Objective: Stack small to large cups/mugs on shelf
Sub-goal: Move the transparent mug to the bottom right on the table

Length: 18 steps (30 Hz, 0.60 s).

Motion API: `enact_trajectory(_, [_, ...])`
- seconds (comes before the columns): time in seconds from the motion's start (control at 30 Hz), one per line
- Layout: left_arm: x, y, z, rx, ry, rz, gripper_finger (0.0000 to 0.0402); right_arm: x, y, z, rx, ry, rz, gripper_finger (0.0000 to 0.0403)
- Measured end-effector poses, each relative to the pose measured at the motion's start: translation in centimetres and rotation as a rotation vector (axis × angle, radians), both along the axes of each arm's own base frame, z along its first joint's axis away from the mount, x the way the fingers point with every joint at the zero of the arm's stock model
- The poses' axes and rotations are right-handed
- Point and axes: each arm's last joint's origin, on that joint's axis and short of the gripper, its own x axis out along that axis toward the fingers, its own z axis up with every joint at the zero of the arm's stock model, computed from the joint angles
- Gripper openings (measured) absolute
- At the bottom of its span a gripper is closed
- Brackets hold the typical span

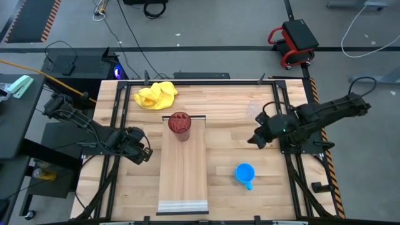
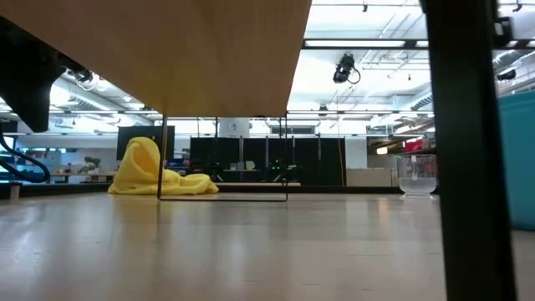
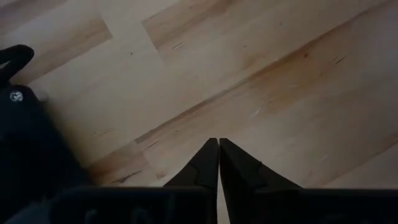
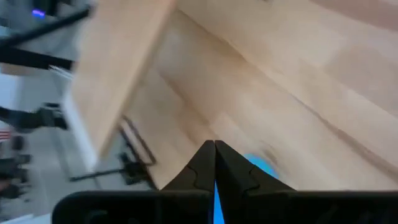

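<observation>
A dark red ribbed tumbler [image 1: 179,124] stands upright on the far end of the pale shelf [image 1: 182,172]. The shelf runs from far to near down the table's middle. A blue handled mug [image 1: 244,173] sits on the table to the shelf's right, and shows past my right fingers [image 4: 261,165]. A clear glass cup [image 2: 415,174] stands on the table farther back. My left gripper [image 1: 142,154] is shut over bare table, left of the shelf [image 3: 218,143]. My right gripper [image 1: 255,140] is shut in the air, above and behind the mug [image 4: 214,144].
A crumpled yellow cloth [image 1: 156,95] lies at the table's far edge, left of the tumbler [image 2: 155,171]. The low view shows the shelf's underside [image 2: 209,58] raised on thin wire legs [image 2: 163,159]. Bare wood lies between the shelf and each arm.
</observation>
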Motion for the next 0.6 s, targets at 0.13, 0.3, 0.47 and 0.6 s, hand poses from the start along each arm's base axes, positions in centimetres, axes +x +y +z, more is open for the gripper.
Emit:
enact_trajectory(0.13, [0.0,0.1,0.0,0.019,-0.013,0.007,0.0026,-1.3,-0.3,-0.6,-0.098,0.086,-0.089,0.0012])
enact_trajectory(0.3, [0.1,0.1,0.1,0.043,-0.03,0.018,0.0028,-2.2,-2.2,-1.1,-0.283,0.161,-0.315,0.0012])
enact_trajectory(0.47, [0.1,0.1,0.1,0.05,-0.037,0.02,0.002,-2.1,-4.6,-1.1,-0.351,0.194,-0.461,0.0012])
enact_trajectory(0.6, [0.1,0.1,0.1,0.052,-0.041,0.02,0.0016,-2.3,-6.7,-1.2,-0.372,0.257,-0.527,0.0012])
